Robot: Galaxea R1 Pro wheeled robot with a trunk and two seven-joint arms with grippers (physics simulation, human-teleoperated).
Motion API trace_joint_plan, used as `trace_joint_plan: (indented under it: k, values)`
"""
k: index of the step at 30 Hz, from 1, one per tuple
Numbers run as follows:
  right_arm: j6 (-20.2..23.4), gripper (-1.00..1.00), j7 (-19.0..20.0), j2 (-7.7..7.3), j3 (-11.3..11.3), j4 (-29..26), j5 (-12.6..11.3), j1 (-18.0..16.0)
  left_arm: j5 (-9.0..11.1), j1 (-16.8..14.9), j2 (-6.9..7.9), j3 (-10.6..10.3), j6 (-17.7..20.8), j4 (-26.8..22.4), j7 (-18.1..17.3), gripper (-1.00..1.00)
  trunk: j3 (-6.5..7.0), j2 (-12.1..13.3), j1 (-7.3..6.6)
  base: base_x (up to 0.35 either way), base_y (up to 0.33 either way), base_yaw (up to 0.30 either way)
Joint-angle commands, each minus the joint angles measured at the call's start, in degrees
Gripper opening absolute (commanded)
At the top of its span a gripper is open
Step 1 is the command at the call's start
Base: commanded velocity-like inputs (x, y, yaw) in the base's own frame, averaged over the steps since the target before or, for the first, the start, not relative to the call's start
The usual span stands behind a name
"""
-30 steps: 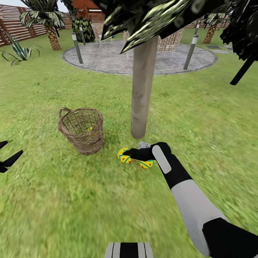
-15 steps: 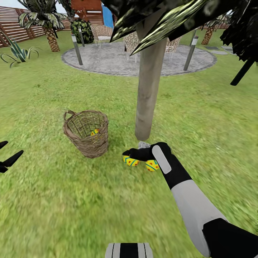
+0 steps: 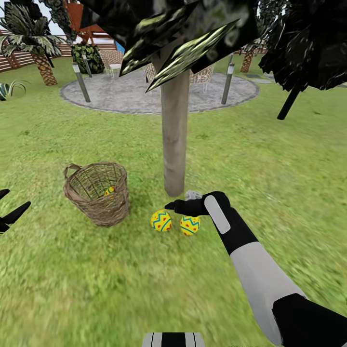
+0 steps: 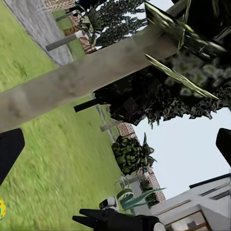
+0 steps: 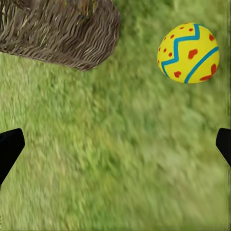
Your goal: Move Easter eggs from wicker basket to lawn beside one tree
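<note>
Two yellow painted Easter eggs (image 3: 161, 220) (image 3: 190, 224) lie side by side on the lawn (image 3: 270, 173), just in front of the pale tree trunk (image 3: 174, 140). A third egg (image 3: 110, 191) shows inside the wicker basket (image 3: 96, 202), which stands upright left of the trunk. My right gripper (image 3: 169, 206) hovers open and empty just above the two eggs. Its wrist view shows one egg (image 5: 188, 53) and the basket's side (image 5: 62, 33) on the grass. My left gripper (image 3: 10, 214) is open at the far left, well apart from the basket.
A grey circular paved patch (image 3: 125, 96) with posts and wicker chairs lies beyond the tree. Dark leaves (image 3: 193, 29) hang low overhead. A thin dark-trunked tree (image 3: 289, 103) leans at the right, and a palm (image 3: 43, 67) and wooden fence stand at the back left.
The whole picture has shifted, so the camera moved. The two eggs, partly covered by my right gripper before, now lie fully in sight below it. The left gripper looks the same.
</note>
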Motion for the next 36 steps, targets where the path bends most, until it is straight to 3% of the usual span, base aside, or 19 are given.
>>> trace_joint_plan:
  k: [1, 4, 14, 36]
  values:
    - [0.12, 1.0, -0.57, 0.03, 0.06, -0.01, -0.53, -0.04, -0.17, -0.01, 0.04, 0.07, 0.22, -0.02, -0.23, 1.0, 0.19, 0.4, -0.23, 0.0, 0.0, -0.249]
    - [0.12, 1.0, -0.57, 0.06, 0.06, 0.0, -0.53, -0.04, -0.17, -0.01, 0.13, 0.09, 0.24, -0.1, -0.23, 1.0, 0.78, 1.6, -0.89, 0.0, 0.0, -0.097]
    - [0.12, 1.0, -0.58, 0.31, 0.13, 0.02, -0.62, -0.04, -0.16, 0.16, -0.29, 1.71, 0.2, -0.33, -0.31, 1.0, 0.79, 1.6, -0.89, 0.0, 0.032, -0.006]
    - [0.12, 1.0, -0.57, 0.25, 0.13, 0.03, -0.62, 0.39, -0.09, 0.17, -0.21, 1.76, 0.24, -0.24, -0.32, 1.0, 2.05, 1.6, -0.89, 0.0, 0.295, -0.201]
